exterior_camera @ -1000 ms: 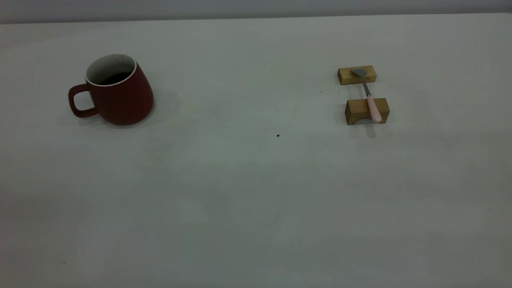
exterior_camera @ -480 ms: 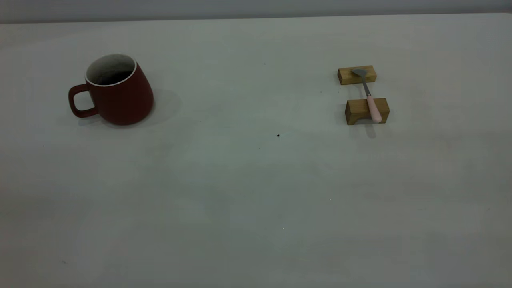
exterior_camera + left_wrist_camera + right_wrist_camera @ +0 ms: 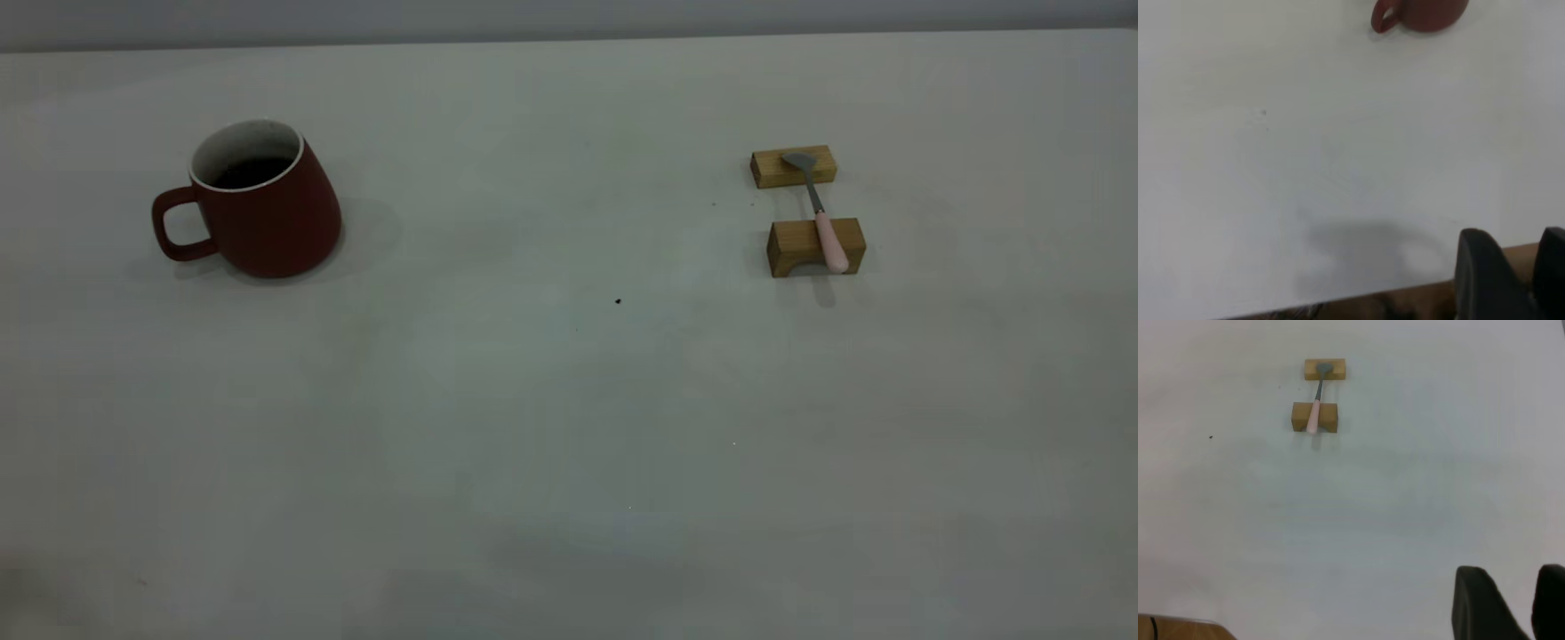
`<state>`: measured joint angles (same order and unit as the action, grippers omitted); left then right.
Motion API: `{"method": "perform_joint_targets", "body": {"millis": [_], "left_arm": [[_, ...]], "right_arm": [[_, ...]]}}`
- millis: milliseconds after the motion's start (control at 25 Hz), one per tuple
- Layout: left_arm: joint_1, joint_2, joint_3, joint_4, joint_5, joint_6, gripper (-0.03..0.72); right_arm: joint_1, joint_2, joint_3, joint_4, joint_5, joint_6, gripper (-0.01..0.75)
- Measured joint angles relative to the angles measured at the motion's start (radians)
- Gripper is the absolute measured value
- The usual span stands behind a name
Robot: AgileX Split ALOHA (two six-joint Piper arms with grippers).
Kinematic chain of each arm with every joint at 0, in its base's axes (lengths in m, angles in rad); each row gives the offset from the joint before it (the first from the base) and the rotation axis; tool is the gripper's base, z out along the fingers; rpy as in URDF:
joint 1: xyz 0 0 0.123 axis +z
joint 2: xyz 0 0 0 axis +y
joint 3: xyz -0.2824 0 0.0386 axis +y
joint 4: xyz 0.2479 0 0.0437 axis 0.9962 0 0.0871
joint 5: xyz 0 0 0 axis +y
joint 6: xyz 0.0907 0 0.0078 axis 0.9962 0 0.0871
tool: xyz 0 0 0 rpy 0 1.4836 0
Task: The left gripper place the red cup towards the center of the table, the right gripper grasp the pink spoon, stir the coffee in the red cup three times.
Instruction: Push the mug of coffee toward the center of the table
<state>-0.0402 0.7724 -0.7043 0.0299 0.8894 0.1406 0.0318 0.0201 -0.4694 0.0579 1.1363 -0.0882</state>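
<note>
Nothing of the task looks begun: the red cup (image 3: 265,206), coffee (image 3: 254,172) inside, stands upright at the worktop's (image 3: 569,418) left, well off centre, and the pink spoon (image 3: 823,222) bridges two wooden blocks (image 3: 815,246) at the right. Both arms sit back at the near edge; the left gripper (image 3: 1515,283) and right gripper (image 3: 1511,603) show fingers slightly apart, holding nothing. Next, I judge, the left must reach forward to the cup.

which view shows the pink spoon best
The exterior view: the pink spoon lies across two wooden blocks, grey bowl on the far block, pink handle over the near one. The right wrist view shows the same layout, farther off. The left wrist view misses it, showing only the red cup.
</note>
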Motion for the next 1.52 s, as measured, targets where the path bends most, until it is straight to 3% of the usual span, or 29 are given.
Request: {"method": "perform_joint_targets", "body": {"millis": [120,320,440,840,1200,1360,1520], "left_arm": [[0.0,0.205,-0.045,0.029,-0.094,0.075,0.36],[0.0,0.547,-0.156,0.085,-0.186,0.176,0.622],[0.0,0.759,-0.267,0.103,-0.205,0.234,0.677],[0.0,1.26,-0.594,0.08,-0.235,0.453,0.676],[-0.003,1.438,-0.673,0.079,-0.321,0.59,0.661],[-0.006,1.485,-0.69,0.08,-0.345,0.61,0.619],[-0.013,1.508,-0.692,0.08,-0.395,0.614,0.524]], "right_arm": [[0.0,0.0,0.0,0.0,0.0,0.0,0.239],[0.0,0.0,0.0,0.0,0.0,0.0,0.239],[0.0,0.0,0.0,0.0,0.0,0.0,0.239],[0.0,0.0,0.0,0.0,0.0,0.0,0.239],[0.0,0.0,0.0,0.0,0.0,0.0,0.239],[0.0,0.0,0.0,0.0,0.0,0.0,0.239],[0.0,0.0,0.0,0.0,-0.001,0.0,0.239]]}}
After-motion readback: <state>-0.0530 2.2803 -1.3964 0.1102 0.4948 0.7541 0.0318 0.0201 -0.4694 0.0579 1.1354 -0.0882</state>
